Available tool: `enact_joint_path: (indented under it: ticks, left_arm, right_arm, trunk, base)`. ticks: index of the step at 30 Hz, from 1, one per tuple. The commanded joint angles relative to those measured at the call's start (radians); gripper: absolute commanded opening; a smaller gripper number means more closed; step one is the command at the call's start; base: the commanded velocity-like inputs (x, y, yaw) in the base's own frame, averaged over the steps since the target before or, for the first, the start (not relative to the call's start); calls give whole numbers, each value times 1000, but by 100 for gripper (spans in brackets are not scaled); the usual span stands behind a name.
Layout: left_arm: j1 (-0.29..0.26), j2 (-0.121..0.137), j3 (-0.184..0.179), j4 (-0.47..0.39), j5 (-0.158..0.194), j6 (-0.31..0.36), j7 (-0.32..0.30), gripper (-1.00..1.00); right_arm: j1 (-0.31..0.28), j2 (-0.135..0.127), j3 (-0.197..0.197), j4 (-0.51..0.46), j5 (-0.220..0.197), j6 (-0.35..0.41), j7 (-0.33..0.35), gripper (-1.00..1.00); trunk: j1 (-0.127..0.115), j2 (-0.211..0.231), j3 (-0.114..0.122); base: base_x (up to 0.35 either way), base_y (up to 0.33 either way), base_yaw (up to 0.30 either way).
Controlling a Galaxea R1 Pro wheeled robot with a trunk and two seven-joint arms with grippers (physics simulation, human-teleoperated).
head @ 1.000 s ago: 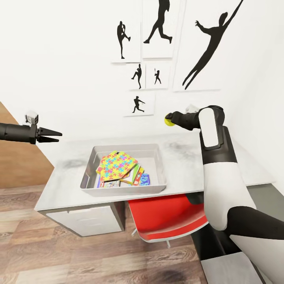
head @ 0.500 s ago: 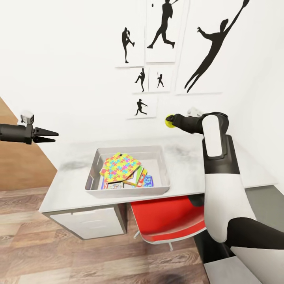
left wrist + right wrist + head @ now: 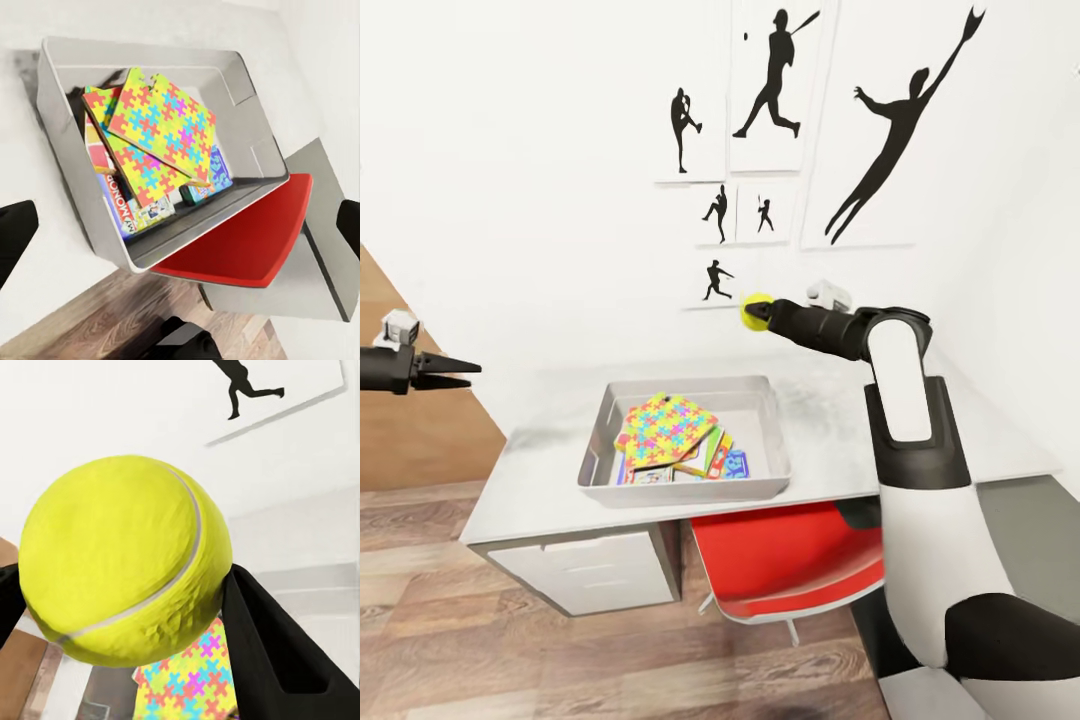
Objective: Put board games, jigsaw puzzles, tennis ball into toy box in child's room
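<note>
Right claw [image 3: 758,312] gripped the tennis ball [image 3: 756,310] across its middle, above the bench's [image 3: 540,470] back edge; light, springy, likely to roll.

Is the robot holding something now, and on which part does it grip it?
The right gripper holds the tennis ball, pinched across its sides between both fingers. The left gripper holds nothing.

child's bedroom: toy box [image 3: 685,485], baseball silhouettes [image 3: 775,75]

head: my eyes look forward-down over the table [image 3: 840,420] | left wrist: high above the toy box [image 3: 247,82], facing down | right wrist: close, facing wall | shared: toy box
</note>
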Motion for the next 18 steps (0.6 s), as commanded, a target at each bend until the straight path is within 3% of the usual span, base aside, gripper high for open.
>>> enact_joint_path:
  ticks: [1,5,8,14,18]
  left_arm:
    - [7,6,-8,1,5,3,-3,100]
    - [42,15,-10,1,6,-2,-3,100]
    - [49,16,-11,1,6,-2,-4,100]
    - [90,6,-25,1,12,-2,-5,100]
    - [123,0,-28,1,15,-2,-5,100]
  right_arm:
    - [19,-3,0,-13,-15,2,-13,-100]
    - [100,-32,-2,-52,-31,2,-2,-100]
    - [142,-42,-2,-59,-53,2,44,-100]
    - [245,-47,-8,-63,-63,2,290,-100]
    - [284,-48,-10,-64,-63,2,397,-100]
  trunk:
    - [1,-2,0]
    - [1,-2,6]
    - [1,-2,11]
    - [1,-2,21]
    - [1,-2,28]
  base:
    - [0,0,0]
    - [0,0,0]
    - [0,0,0]
    - [0,0,0]
    - [0,0,0]
